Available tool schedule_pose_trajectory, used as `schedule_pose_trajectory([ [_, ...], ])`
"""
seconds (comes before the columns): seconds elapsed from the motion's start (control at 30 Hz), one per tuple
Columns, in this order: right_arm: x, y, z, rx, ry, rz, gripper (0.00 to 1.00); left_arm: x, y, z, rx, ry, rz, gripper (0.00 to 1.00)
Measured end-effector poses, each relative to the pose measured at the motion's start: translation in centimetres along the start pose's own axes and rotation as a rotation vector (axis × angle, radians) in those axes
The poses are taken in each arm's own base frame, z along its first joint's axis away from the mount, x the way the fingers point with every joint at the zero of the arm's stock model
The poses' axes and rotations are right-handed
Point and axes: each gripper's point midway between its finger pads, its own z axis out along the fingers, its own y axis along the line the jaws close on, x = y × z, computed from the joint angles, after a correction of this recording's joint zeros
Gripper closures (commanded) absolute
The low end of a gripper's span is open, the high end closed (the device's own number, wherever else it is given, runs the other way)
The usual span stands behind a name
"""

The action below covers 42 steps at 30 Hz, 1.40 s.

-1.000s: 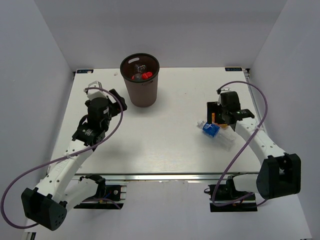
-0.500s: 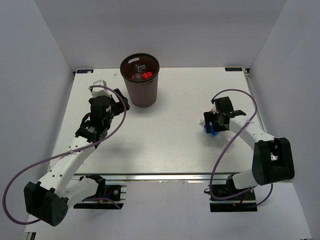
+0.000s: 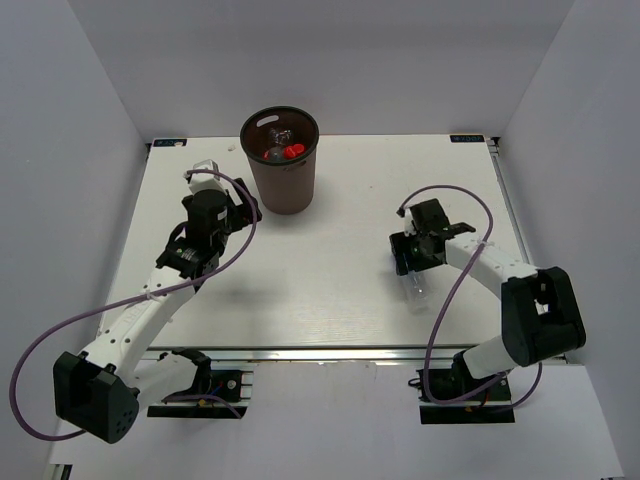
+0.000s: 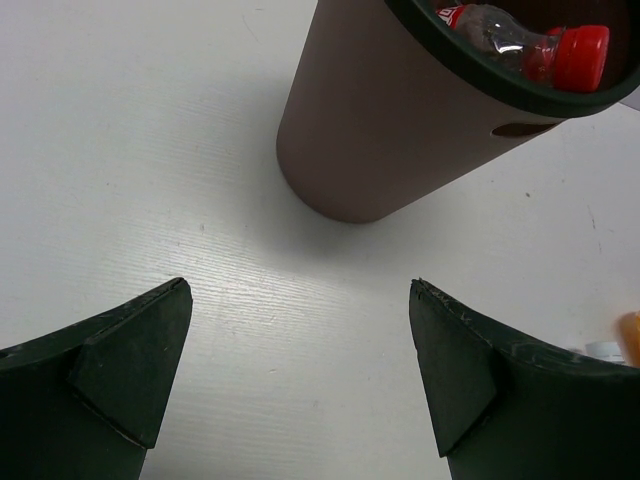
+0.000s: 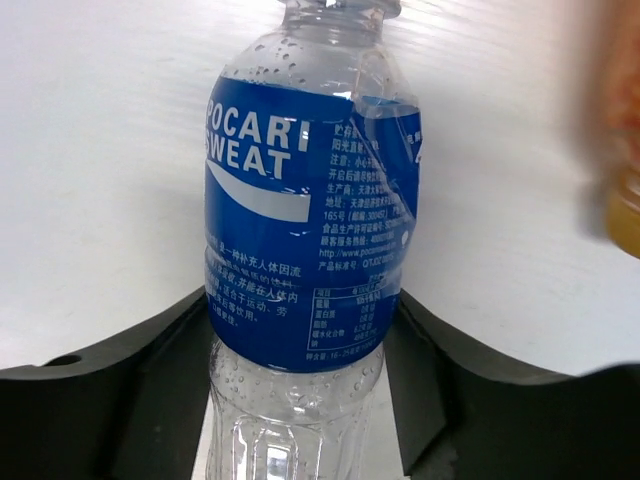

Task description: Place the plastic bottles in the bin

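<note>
Your right arm (image 3: 480, 262) has swung inward across the table (image 3: 300, 300). The bin (image 3: 281, 160) stands at the far edge, and the left gripper (image 4: 300, 300) gapes beside it. The right gripper (image 5: 305, 325) clamps the blue-label bottle (image 5: 310, 230) right of centre. Its wet, slick label could slip mid-lift.

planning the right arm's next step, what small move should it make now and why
Probably lift the blue-label bottle with the right hand: its fingers have already closed on the bottle, and the bin is well away across the table.
</note>
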Motion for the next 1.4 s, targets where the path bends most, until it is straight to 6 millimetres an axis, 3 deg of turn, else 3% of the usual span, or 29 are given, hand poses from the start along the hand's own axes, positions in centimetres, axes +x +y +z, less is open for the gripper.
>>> schedule_pose_trajectory([
  [0.07,-0.7,1.5,-0.7,-0.05,-0.026,-0.019,0.53,0.0,0.0,0.0,-0.001,-0.001,0.0,0.02],
  [0.17,-4.0,3.4,-2.7,-0.124,-0.114,-0.039,0.57,-0.1,0.2,-0.1,-0.008,-0.005,-0.001,0.02],
  [0.3,-13.0,6.9,-8.6,-0.254,-0.383,-0.095,0.57,-0.7,0.4,-0.5,-0.02,-0.024,-0.008,0.02],
  [0.43,-23.2,11.7,-18.0,-0.363,-0.748,-0.198,0.62,-1.6,0.9,-1.3,-0.04,-0.058,-0.03,0.02],
  [0.53,-29.3,16.0,-24.4,-0.448,-1.013,-0.267,0.61,-2.2,1.4,-1.9,-0.058,-0.079,-0.048,0.02],
  [0.67,-35.9,20.8,-28.7,-0.543,-1.251,-0.295,0.62,-2.8,1.8,-2.7,-0.076,-0.102,-0.077,0.02],
  [0.77,-39.7,23.2,-28.2,-0.561,-1.367,-0.277,0.65,-3.1,2.1,-3.1,-0.086,-0.115,-0.095,0.02],
  [0.93,-44.5,26.7,-22.8,-0.513,-1.482,-0.27,0.65,-3.5,2.3,-3.3,-0.096,-0.129,-0.109,0.02],
  [1.1,-45.5,29.1,-16.3,-0.464,-1.539,-0.256,0.66,-3.4,2.7,-3.4,-0.113,-0.128,-0.106,0.02],
  [1.2,-45.8,29.6,-14.5,-0.42,-1.605,-0.242,0.63,-3.3,2.5,-3.3,-0.104,-0.126,-0.103,0.02],
  [1.4,-45.1,29.3,-13.2,-0.388,-1.649,-0.213,0.64,-3.1,2.3,-3.2,-0.089,-0.12,-0.097,0.02],
])
